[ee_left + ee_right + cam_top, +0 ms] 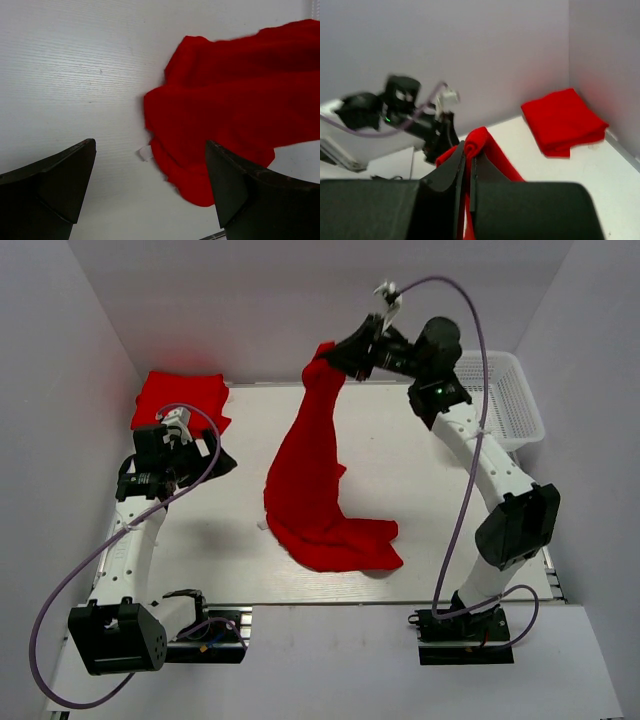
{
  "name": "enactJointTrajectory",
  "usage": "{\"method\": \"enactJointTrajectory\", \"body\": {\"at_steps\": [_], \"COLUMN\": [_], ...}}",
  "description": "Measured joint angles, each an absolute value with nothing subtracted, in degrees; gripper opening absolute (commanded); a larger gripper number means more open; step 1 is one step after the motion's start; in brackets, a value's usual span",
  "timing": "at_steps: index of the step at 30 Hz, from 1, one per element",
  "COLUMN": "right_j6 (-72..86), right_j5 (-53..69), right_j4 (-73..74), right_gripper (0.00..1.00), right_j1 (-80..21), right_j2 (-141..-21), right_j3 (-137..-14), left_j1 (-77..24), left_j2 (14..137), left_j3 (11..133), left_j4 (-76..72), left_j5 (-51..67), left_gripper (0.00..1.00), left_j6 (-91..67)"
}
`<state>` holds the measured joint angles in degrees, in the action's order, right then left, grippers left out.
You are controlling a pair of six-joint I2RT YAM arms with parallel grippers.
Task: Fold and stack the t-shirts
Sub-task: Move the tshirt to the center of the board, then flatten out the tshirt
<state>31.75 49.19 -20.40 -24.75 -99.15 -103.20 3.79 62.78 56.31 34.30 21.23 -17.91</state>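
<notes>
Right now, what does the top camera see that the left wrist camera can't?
Only the top: most of the white basket, the folded shirt, and the right fingers pinching the hanging shirt up. Only the left wrist: the left fingers wide open, close up. Both: that shirt's bottom lying on the table.

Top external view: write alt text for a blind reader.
The right fingers, shut, hold a red t-shirt up by one end, its lower part piled on the table. The open left fingers hover near a folded t-shirt; a basket sits far right.
</notes>
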Motion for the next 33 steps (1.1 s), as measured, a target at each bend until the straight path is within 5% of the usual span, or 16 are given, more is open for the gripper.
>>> {"method": "enactJointTrajectory", "body": {"at_steps": [8, 14, 17, 20, 21, 33], "right_j6": [16.8, 5.7, 0.5, -3.3, -3.9, -3.5], "right_j5": [48.6, 46.4, 42.8, 38.5, 37.5, 20.6], "right_j4": [-11.8, 1.3, 8.0, 13.5, 14.6, 17.4], "right_gripper": [0.00, 0.01, 0.17, 0.54, 0.90, 0.90], "right_j1": [-29.5, -34.0, -35.8, -36.8, -36.9, -37.3], "right_j2": [-94.0, -99.7, -102.0, -102.9, -102.9, -92.6], "right_j3": [-72.3, -67.4, -66.5, -66.5, -66.5, -65.3], "left_j1": [3.8, 3.8, 3.8, 3.7, 3.7, 3.2], "left_j2": [62.9, 65.8, 67.4, 68.2, 68.2, 73.8], "left_j3": [56.3, 56.3, 56.3, 56.3, 56.3, 59.2], "left_j4": [35.0, 35.6, 36.1, 36.1, 36.1, 38.1], "left_j5": [18.4, 18.3, 18.3, 18.3, 18.2, 17.4], "left_gripper": [1.00, 1.00, 1.00, 1.00, 1.00, 1.00], "left_j6": [-17.9, -17.9, -17.9, -17.9, -17.9, -17.5]}}
